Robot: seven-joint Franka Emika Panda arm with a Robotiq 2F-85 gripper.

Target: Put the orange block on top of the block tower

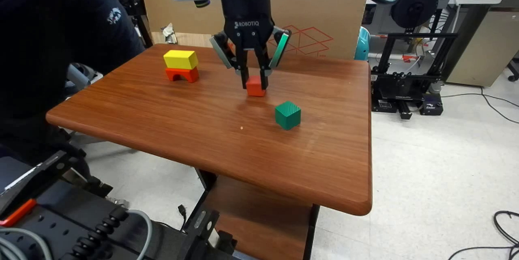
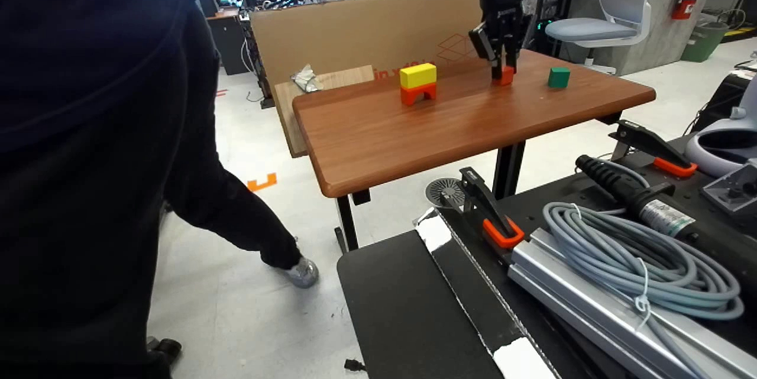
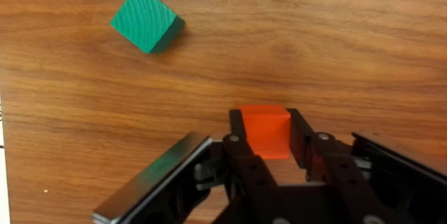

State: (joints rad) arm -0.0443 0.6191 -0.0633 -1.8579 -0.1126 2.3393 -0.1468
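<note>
The orange block (image 1: 256, 87) is a small red-orange cube, also visible in an exterior view (image 2: 504, 75) and in the wrist view (image 3: 267, 135). My gripper (image 1: 255, 83) points down with a finger against each side of the cube and is shut on it. The cube is at or just above the tabletop; I cannot tell whether it touches. The block tower (image 1: 181, 60) stands towards the table's far left in that view. It is a yellow block over a red-orange arch block, and it also shows in an exterior view (image 2: 418, 77). It is outside the wrist view.
A green cube (image 1: 288, 115) sits on the wooden table (image 1: 202, 130) near the gripper, on the side away from the tower. It also shows in the wrist view (image 3: 145, 19). A cardboard panel (image 1: 320, 16) stands behind the table. A person (image 2: 89, 160) stands close by.
</note>
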